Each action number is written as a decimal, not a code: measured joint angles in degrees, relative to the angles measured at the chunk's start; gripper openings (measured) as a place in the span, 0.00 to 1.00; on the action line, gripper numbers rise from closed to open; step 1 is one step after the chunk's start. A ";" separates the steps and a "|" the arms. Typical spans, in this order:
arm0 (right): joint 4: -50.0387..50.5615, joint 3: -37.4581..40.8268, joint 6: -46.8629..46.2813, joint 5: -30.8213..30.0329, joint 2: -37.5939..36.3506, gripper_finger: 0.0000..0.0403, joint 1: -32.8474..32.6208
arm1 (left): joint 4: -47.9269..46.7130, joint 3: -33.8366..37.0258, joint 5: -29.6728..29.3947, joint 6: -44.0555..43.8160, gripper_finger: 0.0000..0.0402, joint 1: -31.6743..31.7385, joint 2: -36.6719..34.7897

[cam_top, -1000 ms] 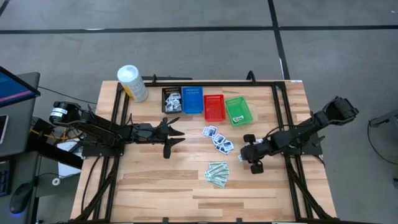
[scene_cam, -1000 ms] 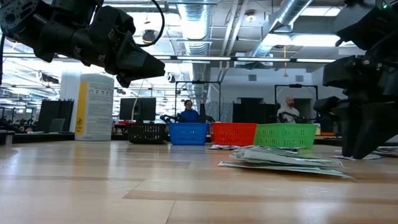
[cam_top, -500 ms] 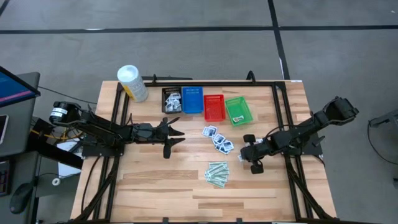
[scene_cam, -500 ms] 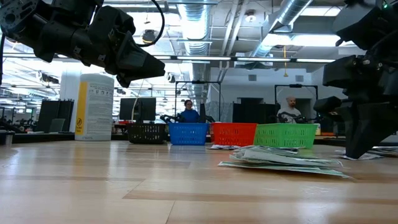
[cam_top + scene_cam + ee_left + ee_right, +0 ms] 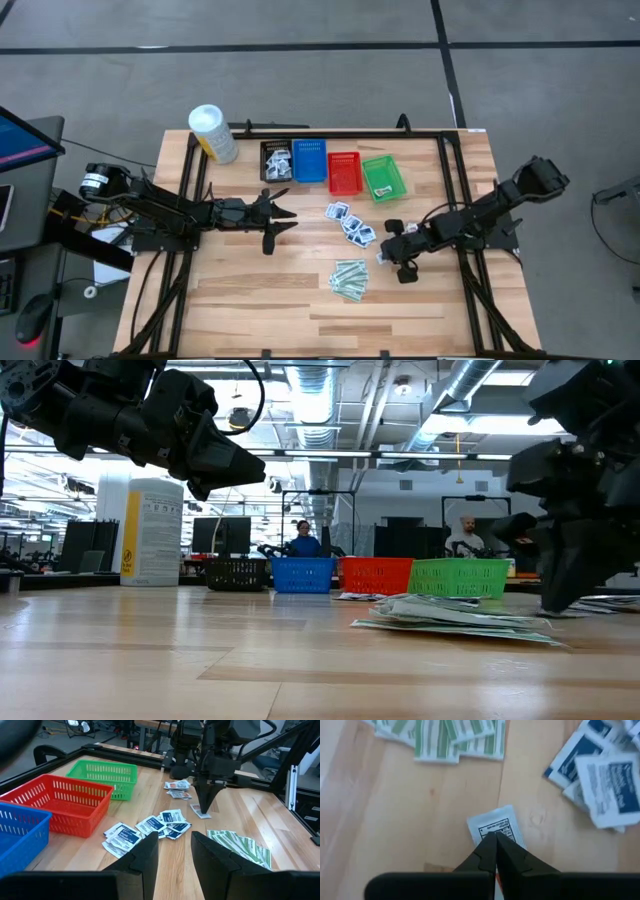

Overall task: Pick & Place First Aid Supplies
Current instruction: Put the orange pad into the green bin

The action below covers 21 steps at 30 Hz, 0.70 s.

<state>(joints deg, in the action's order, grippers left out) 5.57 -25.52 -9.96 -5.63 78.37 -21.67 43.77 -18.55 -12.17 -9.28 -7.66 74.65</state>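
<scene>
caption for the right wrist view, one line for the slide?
Right claw shut on a small white packet on the wooden table, green strips and blue-print packets beyond.

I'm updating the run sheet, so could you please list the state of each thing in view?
Right gripper: fingers shut, tips on a single white packet.
Left gripper: fingers open, empty.
Black basket: holds white packets.
Blue basket: looks empty.
Green strips: piled on the table.
</scene>
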 joint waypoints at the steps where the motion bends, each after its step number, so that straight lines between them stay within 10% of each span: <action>1: -0.12 -0.29 0.00 -0.02 -0.02 0.00 -0.02 | 0.01 0.00 -0.01 0.00 0.29 0.00 0.00; 21: -0.34 -2.76 -3.48 -1.92 -0.22 0.23 -0.04 | 0.02 0.00 0.01 0.00 0.29 0.02 -0.02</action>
<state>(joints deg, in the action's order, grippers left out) 5.24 -28.28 -13.43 -7.55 78.15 -21.71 43.79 -18.55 -12.17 -9.28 -7.64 74.63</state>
